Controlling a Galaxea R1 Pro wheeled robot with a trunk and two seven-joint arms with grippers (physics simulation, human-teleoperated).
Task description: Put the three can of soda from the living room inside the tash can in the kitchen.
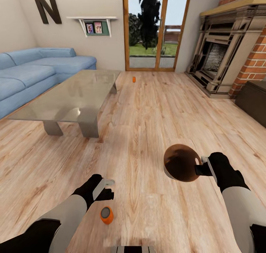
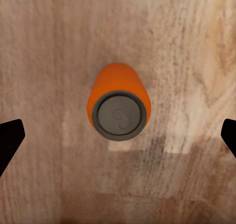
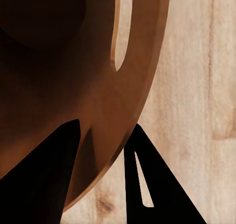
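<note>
**Left gripper poised over the first can, bin held ready on the right**

The left gripper (image 2: 118, 135) stands wide open, its two dark fingertips (image 2: 10, 140) at opposite edges of the left wrist frame, holding nothing. Centred between them stands an orange soda can (image 2: 118, 103), upright on the wood-plank floor (image 2: 49, 47), grey top facing the camera. In the head view this can (image 1: 106, 215) sits at lower centre, just below the left gripper (image 1: 105, 188).

The right gripper (image 3: 101, 150) is closed on the rim of the trash can (image 3: 59, 76), one finger inside the wall and one outside. The head view shows the bin (image 1: 181, 163) carried at lower right, clear of the floor, its open mouth turned toward the camera.

A second orange can (image 1: 134, 78) lies far off at upper centre, near the glass doors (image 1: 157, 27), beyond the glass table (image 1: 74, 97).

The step in hand appears to be picking up the near can. Next, the left gripper likely needs to descend straight, close around the can's body, then lift it toward the bin.
</note>
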